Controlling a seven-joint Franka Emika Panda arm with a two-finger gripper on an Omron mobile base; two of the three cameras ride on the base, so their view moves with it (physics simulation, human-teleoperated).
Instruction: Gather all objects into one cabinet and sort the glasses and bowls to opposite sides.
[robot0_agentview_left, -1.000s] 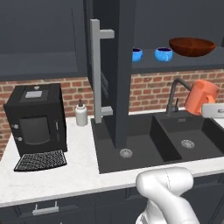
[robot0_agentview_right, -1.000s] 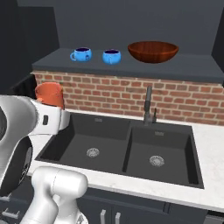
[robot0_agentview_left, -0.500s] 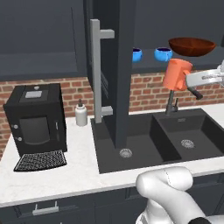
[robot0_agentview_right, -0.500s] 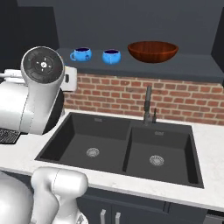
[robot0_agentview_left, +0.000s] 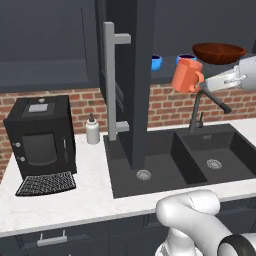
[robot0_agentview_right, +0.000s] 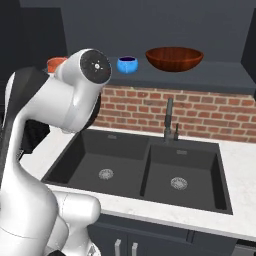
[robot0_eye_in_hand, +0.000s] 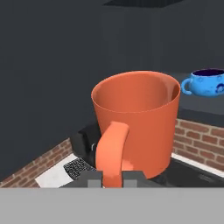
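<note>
Even, soft rendered light, with no glare and no hard shadows. The white counter (robot0_agentview_left: 75, 195) and arm read bright; the cabinet (robot0_agentview_left: 135, 75) and sink (robot0_agentview_right: 150, 170) stay dim and flat. Base views look slightly soft throughout. In the hand view the cup (robot0_eye_in_hand: 138, 122) is sharp, with gentle shading inside its rim.

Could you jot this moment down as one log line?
claw: shut on orange cup | cup: lifted near cabinet shelf | blue mugs, brown bowl: on shelf
</note>
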